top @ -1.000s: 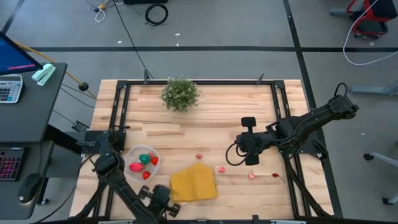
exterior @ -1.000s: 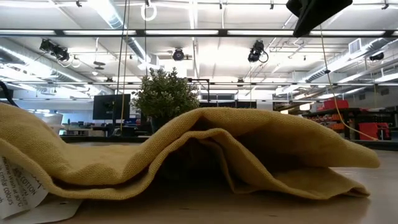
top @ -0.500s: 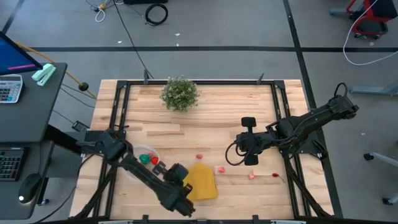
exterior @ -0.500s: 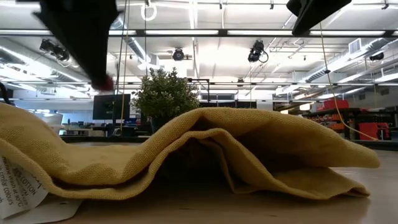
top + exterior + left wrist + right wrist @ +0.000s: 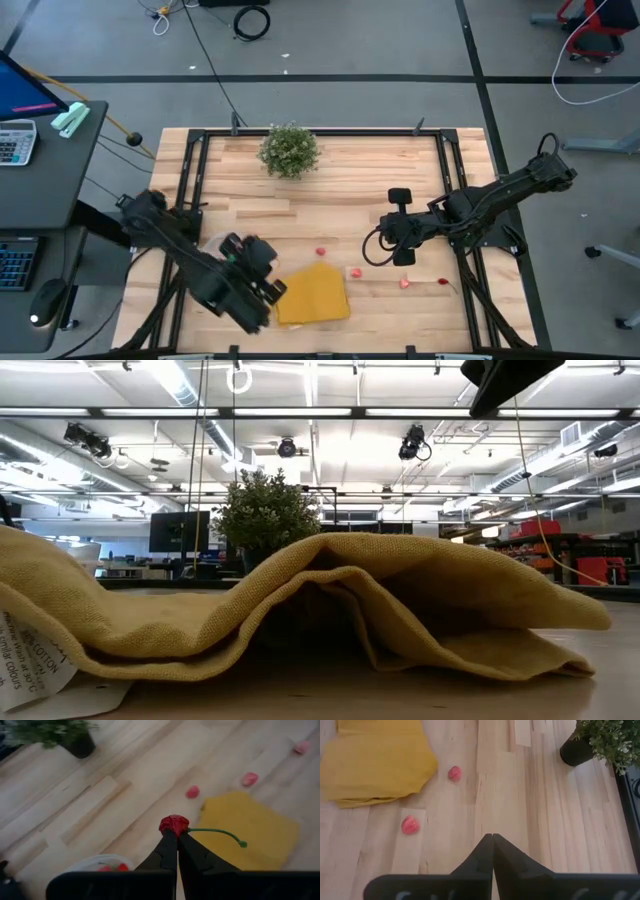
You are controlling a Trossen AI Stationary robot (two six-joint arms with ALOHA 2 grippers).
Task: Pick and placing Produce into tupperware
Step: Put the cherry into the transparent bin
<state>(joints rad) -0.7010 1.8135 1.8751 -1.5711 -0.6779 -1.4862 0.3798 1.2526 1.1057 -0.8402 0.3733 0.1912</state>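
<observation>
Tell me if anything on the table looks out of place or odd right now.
The folded yellow cloth is rumpled, humped up off the wooden table. Several small red toy produce pieces lie loose beside it, outside the round clear tupperware. The left gripper holds a red stemmed piece.

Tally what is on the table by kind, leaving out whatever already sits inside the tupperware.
loose produce pieces on the wood: 4
red green-stemmed piece in the left gripper: 1
tupperware: 1
yellow cloth: 1
potted plant: 1
Total: 8
</observation>
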